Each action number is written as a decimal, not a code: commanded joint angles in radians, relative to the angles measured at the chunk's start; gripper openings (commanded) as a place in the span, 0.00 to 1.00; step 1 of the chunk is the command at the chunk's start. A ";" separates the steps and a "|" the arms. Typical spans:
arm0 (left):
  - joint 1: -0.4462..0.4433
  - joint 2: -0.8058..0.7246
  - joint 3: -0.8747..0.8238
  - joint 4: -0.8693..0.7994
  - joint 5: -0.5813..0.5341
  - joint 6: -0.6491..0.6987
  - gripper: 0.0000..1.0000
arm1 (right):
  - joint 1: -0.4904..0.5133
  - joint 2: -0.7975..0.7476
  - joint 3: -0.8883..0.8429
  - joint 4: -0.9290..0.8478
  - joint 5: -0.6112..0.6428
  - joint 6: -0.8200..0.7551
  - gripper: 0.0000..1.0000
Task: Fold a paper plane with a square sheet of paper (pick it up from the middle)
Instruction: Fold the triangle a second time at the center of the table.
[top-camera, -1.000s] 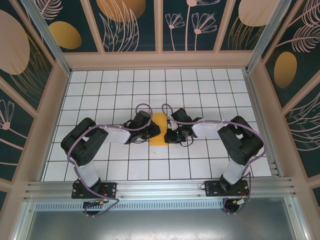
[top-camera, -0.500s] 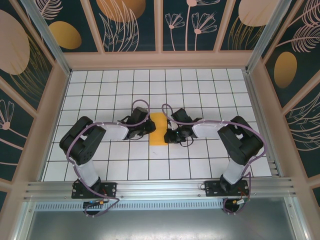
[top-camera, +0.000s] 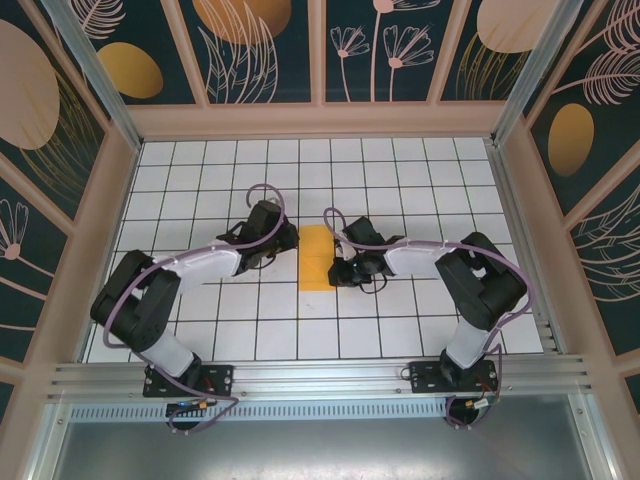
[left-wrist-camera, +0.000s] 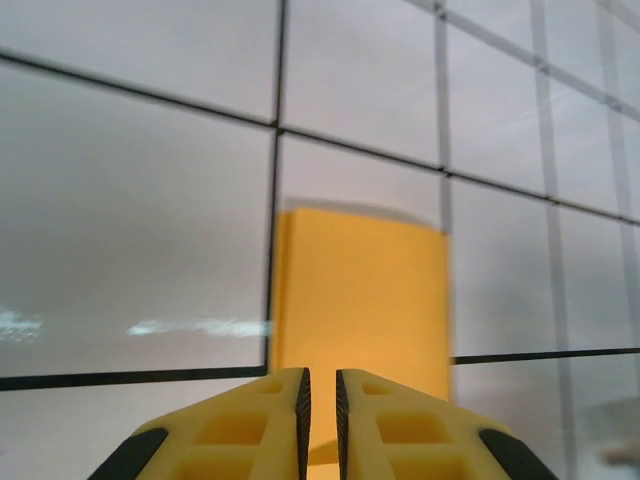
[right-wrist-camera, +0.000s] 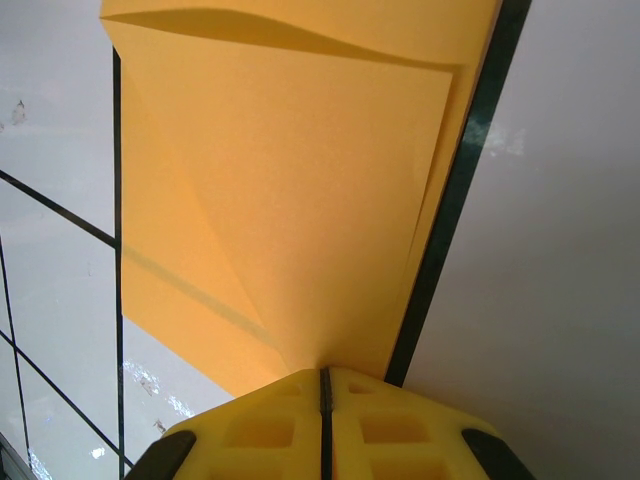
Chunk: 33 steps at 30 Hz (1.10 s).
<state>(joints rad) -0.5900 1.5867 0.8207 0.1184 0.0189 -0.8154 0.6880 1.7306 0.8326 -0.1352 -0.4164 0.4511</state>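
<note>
— Orange-yellow folded paper sheet (top-camera: 316, 258), where's it sitting?
— Middle of the white tiled worktop (top-camera: 200, 180). Right tool (right-wrist-camera: 323, 372) is pressed together, clamped on the sheet's right edge.
— And the left tool (left-wrist-camera: 320, 375)?
— Just left of the sheet, fingers all but together with a thin slit between, gripping nothing.

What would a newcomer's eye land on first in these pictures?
The orange-yellow paper, folded into a narrow strip, lying in the middle of the white tiled table. The right gripper is shut on its right edge, and the left gripper points at it from the left side. Dark floral wall panels frame it all.
</note>
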 joint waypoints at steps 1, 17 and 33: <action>-0.010 -0.034 -0.057 0.084 0.092 -0.029 0.19 | -0.007 0.049 -0.053 -0.153 0.108 -0.003 0.11; -0.074 0.177 -0.038 0.110 0.125 -0.054 0.12 | -0.007 0.038 -0.056 -0.147 0.101 0.000 0.11; -0.074 0.212 -0.039 0.073 0.105 -0.062 0.10 | 0.011 -0.054 0.115 -0.098 0.028 0.065 0.12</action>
<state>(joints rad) -0.6670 1.7779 0.7818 0.2287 0.1497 -0.8764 0.6910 1.7138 0.9161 -0.2279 -0.3901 0.4789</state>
